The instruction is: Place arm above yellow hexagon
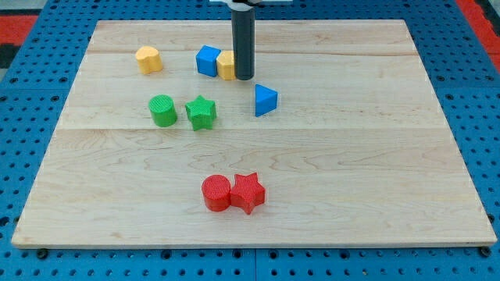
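Note:
My tip (244, 77) rests on the board near the view's top centre. It stands right against the right side of a yellow block (226, 66), which looks like the hexagon. The rod hides that block's right edge. A blue cube (208, 60) touches the yellow block on its left. A second yellow block (148, 59), heart-like in shape, lies further to the view's left.
A blue triangle (265, 100) lies just below and right of my tip. A green cylinder (162, 110) and a green star (201, 112) sit left of centre. A red cylinder (216, 193) and a red star (248, 192) touch near the bottom. The wooden board (375, 156) sits on blue pegboard.

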